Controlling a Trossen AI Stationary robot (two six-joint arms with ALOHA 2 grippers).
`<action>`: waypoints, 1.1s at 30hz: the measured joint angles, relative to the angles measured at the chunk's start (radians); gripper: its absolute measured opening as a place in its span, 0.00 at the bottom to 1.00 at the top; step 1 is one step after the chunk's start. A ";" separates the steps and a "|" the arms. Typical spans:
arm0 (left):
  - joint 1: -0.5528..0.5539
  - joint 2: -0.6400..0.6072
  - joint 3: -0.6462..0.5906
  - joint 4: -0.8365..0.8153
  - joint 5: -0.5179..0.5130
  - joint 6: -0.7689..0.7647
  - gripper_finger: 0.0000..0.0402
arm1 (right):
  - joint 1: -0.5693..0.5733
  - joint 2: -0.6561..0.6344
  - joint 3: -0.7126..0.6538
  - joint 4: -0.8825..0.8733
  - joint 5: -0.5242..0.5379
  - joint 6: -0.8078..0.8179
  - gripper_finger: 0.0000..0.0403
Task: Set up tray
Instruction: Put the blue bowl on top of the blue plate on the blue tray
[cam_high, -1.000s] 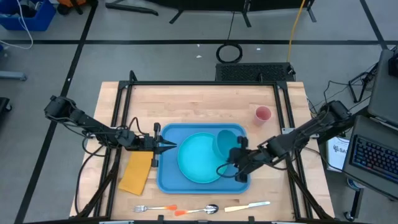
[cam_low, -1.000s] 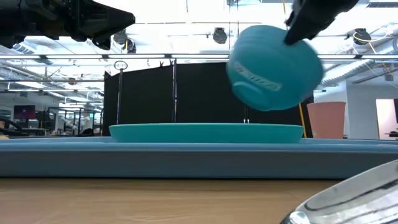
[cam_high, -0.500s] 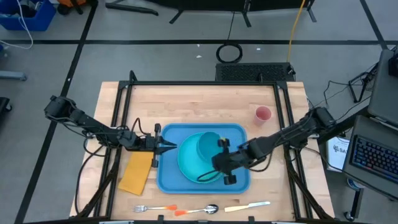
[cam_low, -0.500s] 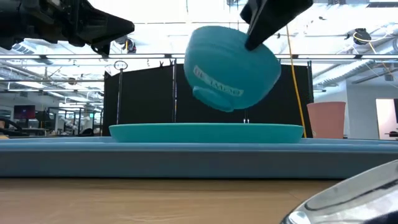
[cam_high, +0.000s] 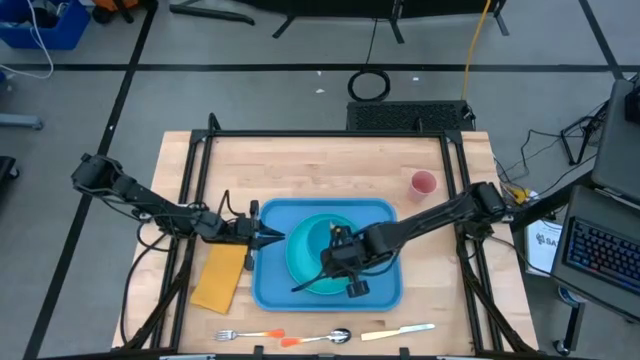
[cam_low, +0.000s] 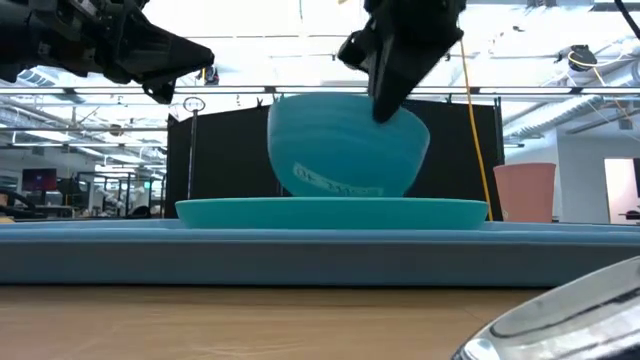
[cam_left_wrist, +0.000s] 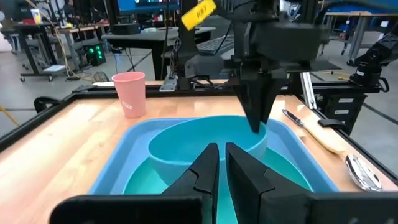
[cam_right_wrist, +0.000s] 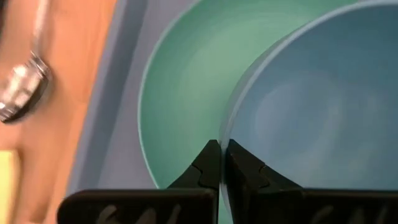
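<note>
The blue tray (cam_high: 270, 285) lies in the middle of the table with the round teal plate (cam_high: 300, 270) inside it. A teal-blue bowl (cam_high: 316, 238) stands over the plate (cam_low: 330, 212), a little tilted, and in the low view its base (cam_low: 340, 190) reaches the plate's top. My right gripper (cam_high: 340, 258) is shut on the bowl's rim. My left gripper (cam_high: 278, 237) hovers shut above the tray's left rim, clear of the tray in the low view (cam_low: 195, 55), with its tips pointing at the bowl (cam_left_wrist: 199, 149). My right gripper pinches the bowl's rim (cam_right_wrist: 231, 118) on its near right side, one finger inside the bowl and one outside. The fingers (cam_low: 392, 95) come from above, slanting down from the table's right. The bowl sits nearly upright, base down on the plate.
A pink cup (cam_high: 423, 184) stands on the table beyond the tray's far right corner. A yellow cloth (cam_high: 220, 278) lies to the left of the tray. A fork (cam_high: 250, 335), a spoon (cam_high: 325, 337) and a knife (cam_high: 398, 331) lie along the near edge.
My right gripper has carried the bowl from above the tray's right part toward the table's left and down onto the plate. The bowl, strongly tipped a second ago, has turned nearly upright.
</note>
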 joint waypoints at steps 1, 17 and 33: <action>0.000 0.000 0.000 -0.001 0.000 0.000 0.09 | 0.000 0.005 0.001 -0.008 -0.001 -0.011 0.00; 0.000 0.000 0.000 -0.022 0.002 -0.052 0.09 | 0.022 0.029 0.003 0.031 -0.053 -0.126 0.00; 0.000 0.000 0.000 -0.045 0.003 -0.052 0.09 | 0.017 0.065 0.003 0.026 -0.051 -0.131 0.00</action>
